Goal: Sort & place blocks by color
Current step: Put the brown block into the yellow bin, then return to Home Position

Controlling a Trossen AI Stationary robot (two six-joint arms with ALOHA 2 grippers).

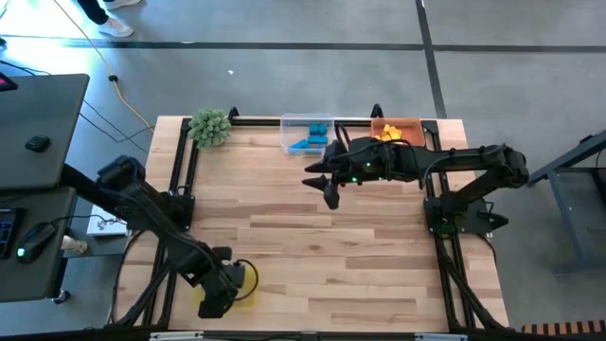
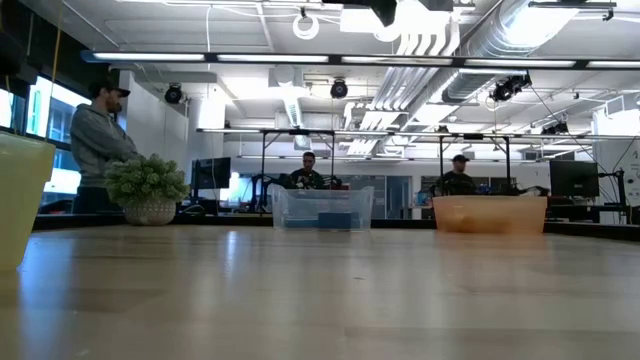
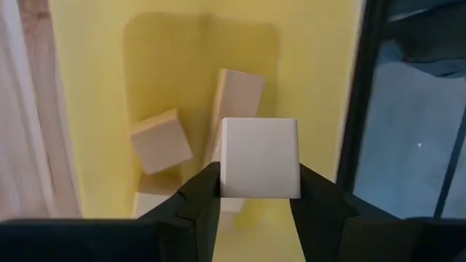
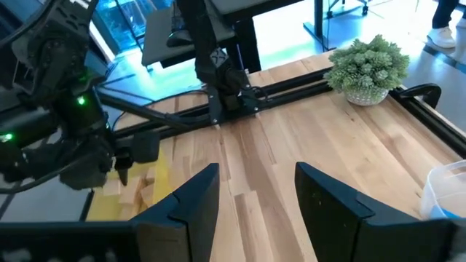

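Note:
My left gripper [image 1: 220, 294] hangs over the yellow tray [image 1: 246, 281] at the table's near-left corner, shut on a plain light-wood cube [image 3: 260, 158]. Below it, three plain wood blocks [image 3: 162, 140] lie on the yellow tray's floor [image 3: 102, 109]. Blue blocks [image 1: 308, 142] lie in the clear tray [image 1: 307, 133] at the far edge, and yellow blocks [image 1: 386, 134] lie in the orange tray [image 1: 398, 128] beside it. My right gripper [image 1: 324, 182] is open and empty in front of those trays; its fingers [image 4: 255, 204] hover above bare table. My left gripper pinches the plain wood cube by two opposite side faces [image 3: 224, 167], one finger on each, coming from above and pointing down. The cube is lifted clear above the blocks in the yellow tray and sits level in the hold.
A green spiky plant ball [image 1: 210, 126] sits at the far-left corner. Black rails run along the left [image 1: 180, 175] and right table edges. The table's middle [image 1: 312, 246] is bare wood. People stand and sit in the room beyond the far edge.

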